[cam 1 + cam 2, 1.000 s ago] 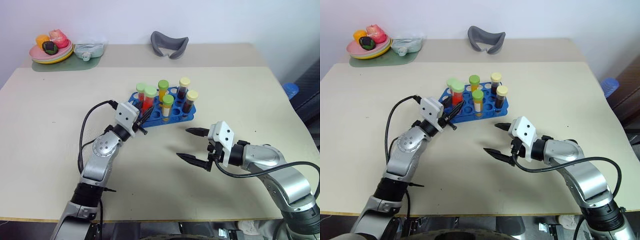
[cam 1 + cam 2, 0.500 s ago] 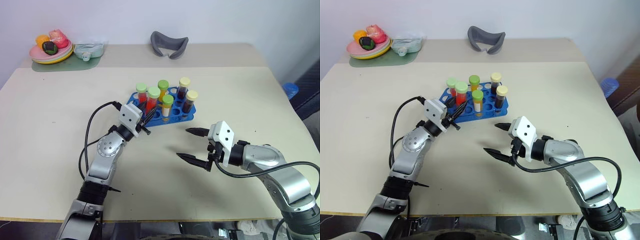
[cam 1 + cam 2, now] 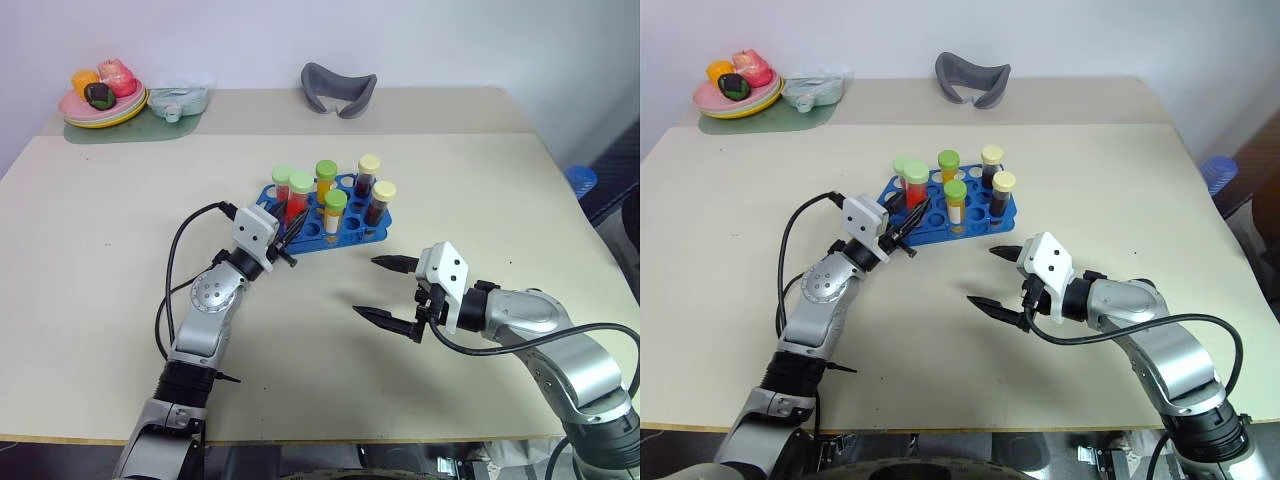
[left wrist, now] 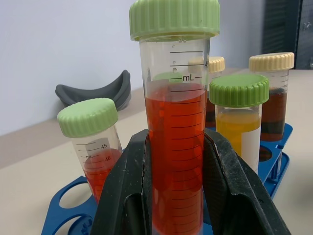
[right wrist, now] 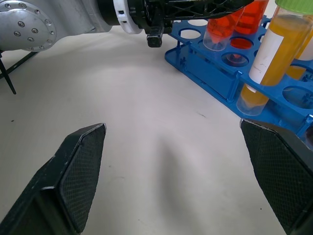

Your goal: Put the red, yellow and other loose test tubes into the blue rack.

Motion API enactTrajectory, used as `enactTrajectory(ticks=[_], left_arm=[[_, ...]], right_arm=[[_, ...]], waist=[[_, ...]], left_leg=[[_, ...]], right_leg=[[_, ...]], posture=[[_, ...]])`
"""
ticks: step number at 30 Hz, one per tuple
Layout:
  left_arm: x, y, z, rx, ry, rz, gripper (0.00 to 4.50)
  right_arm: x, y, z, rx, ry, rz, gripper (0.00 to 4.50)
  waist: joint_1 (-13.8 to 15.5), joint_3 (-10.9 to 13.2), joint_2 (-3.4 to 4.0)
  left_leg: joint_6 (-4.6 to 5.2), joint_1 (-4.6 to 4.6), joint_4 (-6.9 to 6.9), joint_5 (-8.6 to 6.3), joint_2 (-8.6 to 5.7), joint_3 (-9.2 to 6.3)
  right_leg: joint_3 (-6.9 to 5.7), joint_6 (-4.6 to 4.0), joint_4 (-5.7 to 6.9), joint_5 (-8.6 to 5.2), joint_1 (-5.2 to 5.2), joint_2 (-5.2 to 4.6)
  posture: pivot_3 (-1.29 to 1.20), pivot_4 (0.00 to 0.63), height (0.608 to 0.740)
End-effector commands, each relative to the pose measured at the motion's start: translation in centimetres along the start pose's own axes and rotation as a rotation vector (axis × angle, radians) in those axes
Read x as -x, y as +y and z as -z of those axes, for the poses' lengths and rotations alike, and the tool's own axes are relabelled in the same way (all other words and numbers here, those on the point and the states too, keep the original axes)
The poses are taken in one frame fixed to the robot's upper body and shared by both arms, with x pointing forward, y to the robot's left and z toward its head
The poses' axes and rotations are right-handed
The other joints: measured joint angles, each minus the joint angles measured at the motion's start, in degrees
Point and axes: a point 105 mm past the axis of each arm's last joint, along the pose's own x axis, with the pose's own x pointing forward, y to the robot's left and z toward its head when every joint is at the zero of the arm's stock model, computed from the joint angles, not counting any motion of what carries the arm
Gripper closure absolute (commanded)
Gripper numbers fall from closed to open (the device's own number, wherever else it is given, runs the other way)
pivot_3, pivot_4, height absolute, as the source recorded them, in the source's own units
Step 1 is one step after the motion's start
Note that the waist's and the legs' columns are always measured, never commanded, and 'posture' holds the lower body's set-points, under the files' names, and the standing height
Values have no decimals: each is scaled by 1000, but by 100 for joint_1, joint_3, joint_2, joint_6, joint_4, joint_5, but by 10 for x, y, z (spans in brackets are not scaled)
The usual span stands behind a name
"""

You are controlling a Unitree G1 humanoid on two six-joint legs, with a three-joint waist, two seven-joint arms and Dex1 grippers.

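A: While your left gripper [image 4: 178,196] stays clamped on the red-liquid tube [image 4: 176,147], where does it sit?

B: Upright over the blue rack's [image 3: 350,232] near-left holes; lower it straight. Right gripper [image 3: 386,290] wide open, empty, farther off.

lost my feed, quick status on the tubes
Left gripper shut on red tube, over blue rack. Right gripper open, empty. Nothing blocking.

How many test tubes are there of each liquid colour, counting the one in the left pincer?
Red tubes: 2 (one gripped by the left pincer)
Orange-yellow tubes: 2
Dark-brown tubes: 2
Total: 6
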Motion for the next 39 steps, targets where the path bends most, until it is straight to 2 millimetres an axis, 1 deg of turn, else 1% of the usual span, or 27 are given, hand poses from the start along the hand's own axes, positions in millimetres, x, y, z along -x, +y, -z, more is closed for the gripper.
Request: enactTrajectory(ticks=[1, 6, 12, 26, 30, 35, 38, 39], left_arm=[[4, 3, 0, 5, 6, -11, 3733], [5, -2, 0, 53, 9, 4, 3733], [8, -4, 3, 62, 24, 5, 3733], [5, -2, 8, 61, 27, -17, 3733], [6, 1, 11, 100, 16, -53, 3733], [8, 2, 14, 99, 16, -66, 3733], [9, 4, 16, 109, 19, -89, 2196], [9, 5, 16, 109, 16, -94, 1770]], right_arm=[[0, 0, -10, 42, -32, -4, 0], [-1, 1, -9, 43, -34, -8, 0], [-2, 1, -9, 42, -34, -8, 0], [-2, 2, -9, 41, -34, -5, 0], [-2, 1, -9, 42, -35, -4, 0], [-3, 2, -9, 42, -35, -5, 0], [-2, 2, -9, 42, -34, -5, 0], [-2, 2, -9, 42, -34, -5, 0]], waist=[[0, 0, 0], [-1, -1, 0], [3, -2, 1], [1, -2, 2], [12, -2, 2], [7, -2, 2], [4, -2, 2], [4, -2, 2]], left_leg=[[0, 0, 0, 0, 0, 0], [0, 0, 0, 0, 0, 0], [0, 1, 0, 0, 0, 0], [0, 1, 0, 0, 0, 0], [0, 1, 0, 0, 0, 0], [0, 1, 0, 0, 0, 0], [0, 1, 0, 0, 0, -1], [0, 1, 0, 0, 0, 0]], right_leg=[[0, 0, 0, 0, 0, 0], [0, 0, 0, 0, 0, 0], [0, 0, 0, 0, 1, 0], [0, 0, -1, 0, 2, 0], [0, 0, -1, 0, 2, -1], [0, 0, -1, 0, 2, 0], [0, 0, -1, 0, 2, 0], [0, 0, -1, 0, 2, 0]], posture=[[0, 150, 740], [0, 150, 740], [0, 150, 740], [0, 150, 740], [0, 150, 740], [0, 150, 740], [0, 150, 740], [0, 150, 740]])
